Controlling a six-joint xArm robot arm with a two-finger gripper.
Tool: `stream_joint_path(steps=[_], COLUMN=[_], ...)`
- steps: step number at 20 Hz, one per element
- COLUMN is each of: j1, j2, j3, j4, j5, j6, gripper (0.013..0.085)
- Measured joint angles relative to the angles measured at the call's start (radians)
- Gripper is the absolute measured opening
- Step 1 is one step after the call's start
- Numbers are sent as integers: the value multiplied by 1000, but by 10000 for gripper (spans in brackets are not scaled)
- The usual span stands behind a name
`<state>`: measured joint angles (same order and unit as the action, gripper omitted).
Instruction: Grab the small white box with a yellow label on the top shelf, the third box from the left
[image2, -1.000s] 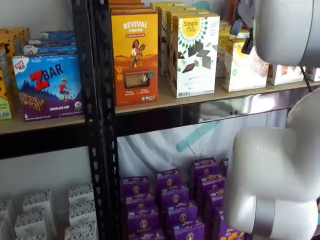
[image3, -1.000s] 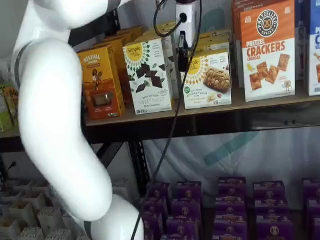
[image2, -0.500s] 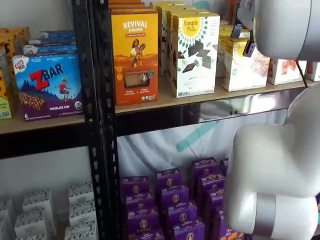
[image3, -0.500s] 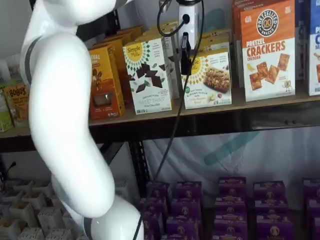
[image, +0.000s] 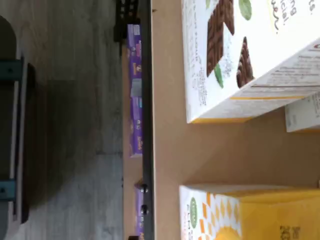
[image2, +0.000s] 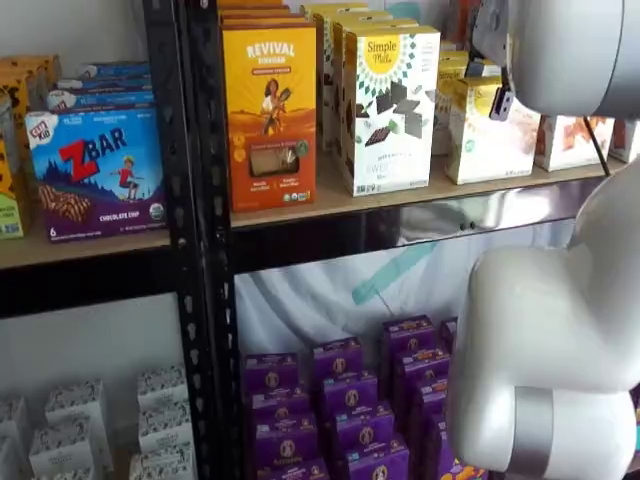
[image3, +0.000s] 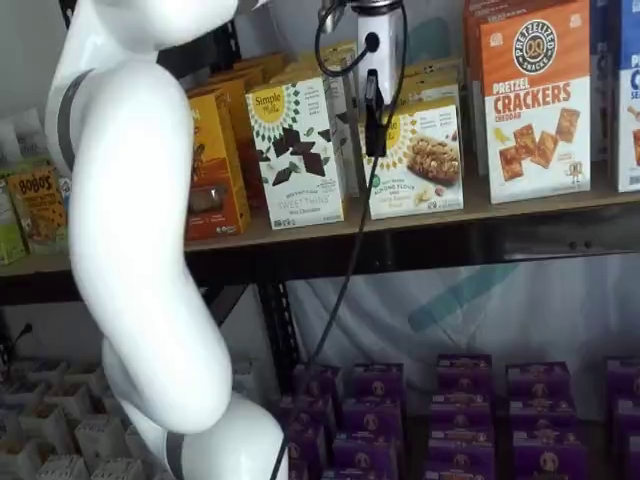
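The small white box (image3: 425, 160) with the yellow sunburst logo and cookie picture stands on the top shelf (image3: 500, 208), right of the taller white box with chocolate pieces (image3: 297, 150). It also shows in a shelf view (image2: 488, 135), partly behind the arm. My gripper (image3: 376, 143) hangs from its white body right in front of the small box's left edge. Only a black finger shows side-on, but the gripper is open. The wrist view shows the small box's yellow side (image: 245, 215), the taller box (image: 235, 55) and the bare board (image: 170, 145) between them.
An orange-yellow Revival box (image2: 268, 115) stands at the left of the shelf, and an orange Pretzel Crackers box (image3: 535, 100) at the right. The white arm (image3: 130, 230) fills the left foreground, and a black cable (image3: 345, 270) hangs down. Purple boxes (image3: 460, 400) lie below.
The arm has shifted right and now covers more of the Revival box. The gripper has moved slightly right and lower, closer to the small white box.
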<state>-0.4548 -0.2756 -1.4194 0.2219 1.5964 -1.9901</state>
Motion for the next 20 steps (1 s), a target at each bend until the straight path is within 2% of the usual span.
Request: stream_joint_path(steps=[4, 9, 10, 11, 12, 13, 14, 17, 18, 20], j1=[9, 14, 14, 14, 13, 13, 12, 8, 6, 5], j2=[-9, 0, 0, 1, 1, 1, 2, 2, 1, 0], j3=[23, 18, 18, 18, 18, 18, 18, 18, 20, 22], j4=[-9, -21, -21, -20, -19, -18, -16, -9, -5, -3], j5=[-30, -23, -23, -24, -25, -25, -26, -29, -32, -37], j6=[3, 7, 7, 7, 6, 6, 5, 2, 1, -1], gripper=[850, 850, 810, 810, 770, 770, 730, 690, 650, 650])
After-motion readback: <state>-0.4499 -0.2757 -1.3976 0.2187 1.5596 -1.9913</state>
